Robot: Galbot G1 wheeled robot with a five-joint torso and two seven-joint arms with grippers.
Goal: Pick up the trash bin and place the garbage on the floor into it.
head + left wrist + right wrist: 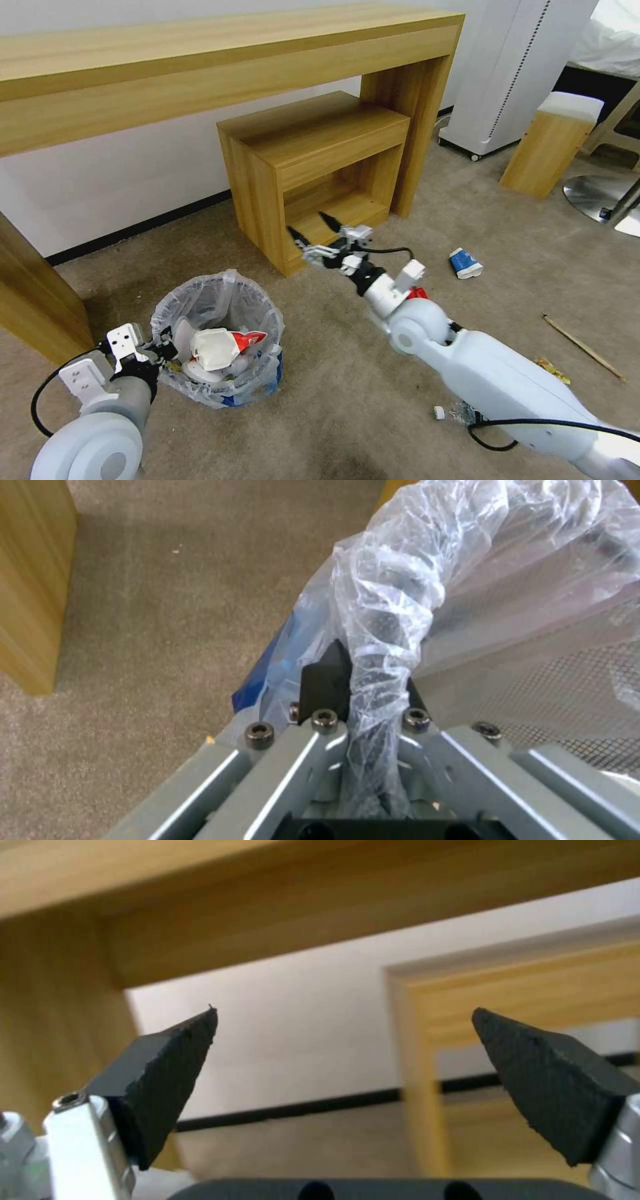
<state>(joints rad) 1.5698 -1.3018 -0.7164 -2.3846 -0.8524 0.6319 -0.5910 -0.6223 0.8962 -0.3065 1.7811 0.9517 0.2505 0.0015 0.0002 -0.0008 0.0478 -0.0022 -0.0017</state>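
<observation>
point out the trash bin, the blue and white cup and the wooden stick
trash bin (200, 293): head view, bag-covered rim at the back
blue and white cup (465, 263): head view, middle of the crushed cup
wooden stick (583, 347): head view, middle of its length

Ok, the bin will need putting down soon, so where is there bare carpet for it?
Bare floor lies between the trash bin, held at its rim by the left claw, and the right arm. More lies behind the bin toward the wall. Right of the arm it is crowded: blue-white cup, wooden stick, yellow wrapper. The right claw hangs open by the small cabinet.
</observation>
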